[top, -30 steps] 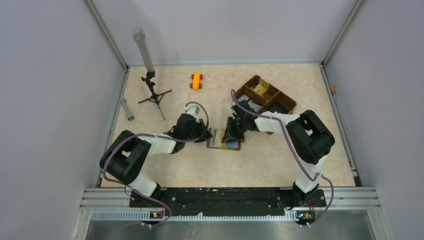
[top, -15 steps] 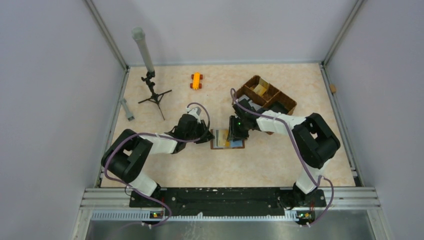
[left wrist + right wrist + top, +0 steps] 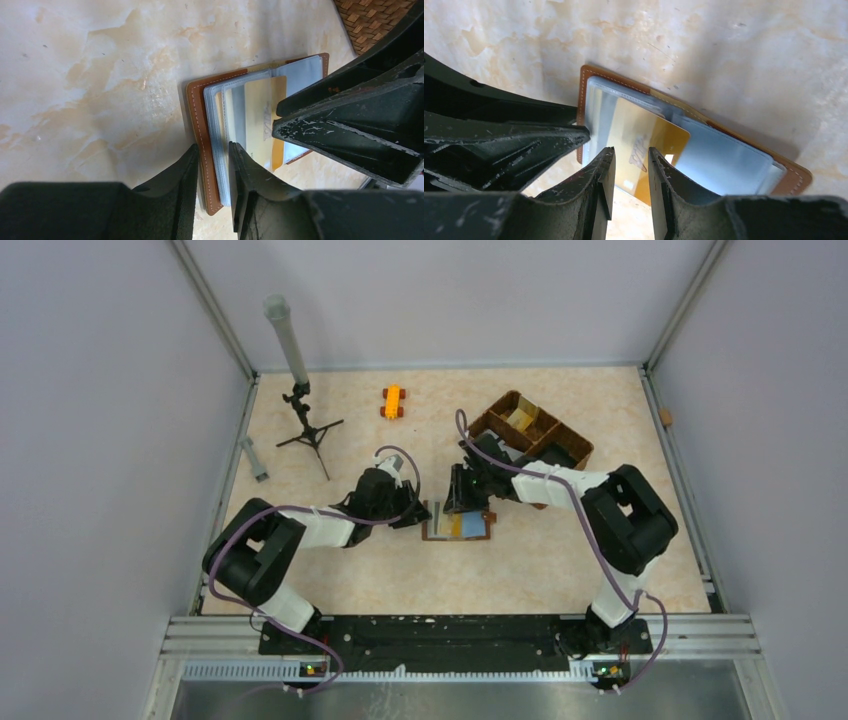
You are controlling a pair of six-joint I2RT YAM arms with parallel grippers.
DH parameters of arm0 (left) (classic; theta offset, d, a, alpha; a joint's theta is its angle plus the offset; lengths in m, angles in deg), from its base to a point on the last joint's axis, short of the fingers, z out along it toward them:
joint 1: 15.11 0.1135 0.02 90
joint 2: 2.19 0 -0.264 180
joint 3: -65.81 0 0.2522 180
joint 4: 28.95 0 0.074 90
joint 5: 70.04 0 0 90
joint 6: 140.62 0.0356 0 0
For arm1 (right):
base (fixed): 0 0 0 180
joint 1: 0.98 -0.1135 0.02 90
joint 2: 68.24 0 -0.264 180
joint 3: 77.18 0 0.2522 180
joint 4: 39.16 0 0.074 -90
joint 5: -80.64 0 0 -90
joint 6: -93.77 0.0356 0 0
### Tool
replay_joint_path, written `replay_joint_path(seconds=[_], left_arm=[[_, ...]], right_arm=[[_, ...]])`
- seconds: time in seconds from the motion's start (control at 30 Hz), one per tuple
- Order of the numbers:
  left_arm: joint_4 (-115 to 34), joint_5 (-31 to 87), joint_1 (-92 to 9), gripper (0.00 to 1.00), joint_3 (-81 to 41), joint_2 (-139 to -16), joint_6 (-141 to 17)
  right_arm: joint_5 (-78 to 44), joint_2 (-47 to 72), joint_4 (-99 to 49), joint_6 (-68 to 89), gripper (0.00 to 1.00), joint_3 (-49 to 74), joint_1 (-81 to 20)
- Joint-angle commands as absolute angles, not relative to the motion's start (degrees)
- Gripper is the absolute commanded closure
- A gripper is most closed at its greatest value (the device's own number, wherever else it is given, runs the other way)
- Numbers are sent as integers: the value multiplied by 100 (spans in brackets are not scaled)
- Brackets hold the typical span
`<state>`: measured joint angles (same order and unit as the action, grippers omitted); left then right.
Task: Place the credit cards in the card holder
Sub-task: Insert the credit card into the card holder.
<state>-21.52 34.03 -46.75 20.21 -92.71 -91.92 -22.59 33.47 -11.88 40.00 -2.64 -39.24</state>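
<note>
Insertion step: gold card [image 3: 644,142] sits partly in a clear sleeve [image 3: 724,155] of the open card holder [image 3: 796,175] on the tabletop [image 3: 724,50]; left pincer [image 3: 213,147] and right pincer [image 3: 631,152] barely spread, gripping nothing; next probably a straight push home.

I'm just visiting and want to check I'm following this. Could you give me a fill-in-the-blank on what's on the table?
1. The card holder lies ___ on the table, its clear sleeves showing.
2. The credit card partly tucked into a sleeve is ___ in colour.
3. The woven basket sits on the ___ arm's side of the table.

Missing words: open; gold; right.
</note>
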Motion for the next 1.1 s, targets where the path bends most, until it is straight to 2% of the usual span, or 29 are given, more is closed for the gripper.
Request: replay_joint_path(seconds=[0.0,0.2,0.37,0.6,0.83,1.07], left_arm=[[-2532,3488,-4706,66,2199,-9269,-9276],[-2519,3467,-4711,64,2215,-9248,-9359],[-2589,3417,-4711,64,2258,-9169,-9331],[-2558,3471,-4709,64,2235,-9177,-9317],[-2550,3490,-4710,63,2259,-9140,-9317],[-2492,3573,-4711,62,2248,-9188,-9322]], right_arm=[[-2596,3516,-1647,3912,68,-190,-3969],[-2073,3288,-1241,4008,68,-194,-4000],[-1583,2723,-958,4042,58,-484,-4001],[-1262,2474,-658,4156,51,-713,-4000],[-1519,2668,-962,4264,51,-806,-4000],[-1829,2984,-1308,4343,57,-731,-3996]])
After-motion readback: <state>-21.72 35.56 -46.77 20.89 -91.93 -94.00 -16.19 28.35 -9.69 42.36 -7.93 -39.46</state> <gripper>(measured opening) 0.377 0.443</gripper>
